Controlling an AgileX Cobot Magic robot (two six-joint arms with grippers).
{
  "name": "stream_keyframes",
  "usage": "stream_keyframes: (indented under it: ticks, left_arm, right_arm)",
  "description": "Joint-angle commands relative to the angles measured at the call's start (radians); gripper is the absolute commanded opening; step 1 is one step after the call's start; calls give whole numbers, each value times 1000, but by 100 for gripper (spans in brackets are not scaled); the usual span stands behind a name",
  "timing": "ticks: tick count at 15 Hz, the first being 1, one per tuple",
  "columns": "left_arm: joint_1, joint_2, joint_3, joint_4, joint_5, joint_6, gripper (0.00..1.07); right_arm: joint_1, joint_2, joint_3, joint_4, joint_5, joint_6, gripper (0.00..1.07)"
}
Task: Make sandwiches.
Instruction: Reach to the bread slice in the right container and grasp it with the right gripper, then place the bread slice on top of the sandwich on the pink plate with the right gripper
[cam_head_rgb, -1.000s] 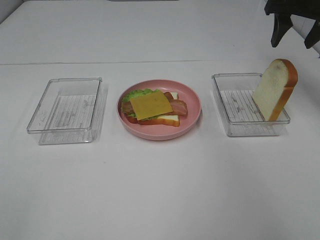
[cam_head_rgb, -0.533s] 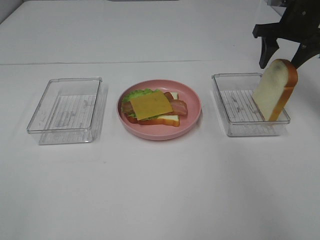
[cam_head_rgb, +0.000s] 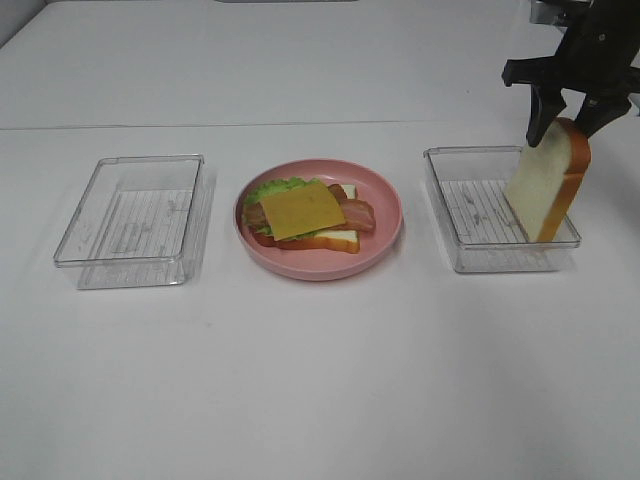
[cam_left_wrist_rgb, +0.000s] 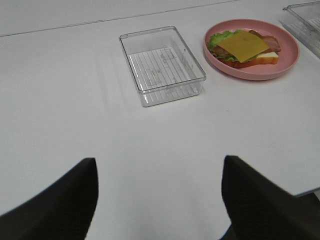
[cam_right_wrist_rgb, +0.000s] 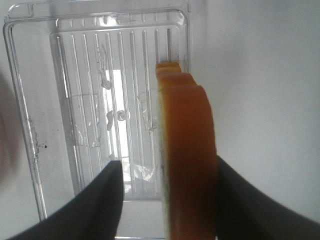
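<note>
The sandwich (cam_head_rgb: 305, 213) lies on a round pink plate (cam_head_rgb: 388, 240) mid-table: white bread at the bottom, then lettuce, bacon and a yellow cheese slice on top. A second bread slice (cam_head_rgb: 545, 185) stands tilted against the far right wall of the right clear tray (cam_head_rgb: 470, 255). My right gripper (cam_head_rgb: 562, 130) straddles the top of that slice. In the right wrist view its fingers stand on either side of the bread slice (cam_right_wrist_rgb: 187, 150); one touches the crust and a gap remains on the white side. My left gripper (cam_left_wrist_rgb: 160, 200) is open above bare table, holding nothing.
An empty clear tray (cam_head_rgb: 130, 215) sits left of the plate, also seen as the tray (cam_left_wrist_rgb: 162, 65) in the left wrist view beside the plate (cam_left_wrist_rgb: 250, 75). The table's far edge runs behind the trays.
The right gripper has come down from the upper right onto the top of the standing bread slice, and its jaws have narrowed. The left arm has not moved.
</note>
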Motion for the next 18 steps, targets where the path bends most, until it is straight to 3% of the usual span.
stream_keyframes:
  ticks: [1,5,13,16,18]
  left_arm:
    - [0,-20,6,6,-11,2,68]
    - [0,-20,6,6,-11,2,68]
    - [0,-20,6,6,-11,2,68]
    - [0,-20,6,6,-11,2,68]
    - [0,-20,6,6,-11,2,68]
  right_arm:
    - [-4,-1,-2,-11,73,-1,38]
    - [-4,-1,-2,-60,73,27,0]
    - [1,-80,-2,98,71,-19,0]
    - [2,-142,-2,375,72,-120,0]
    - [20,-142,1,494,67,-182,0]
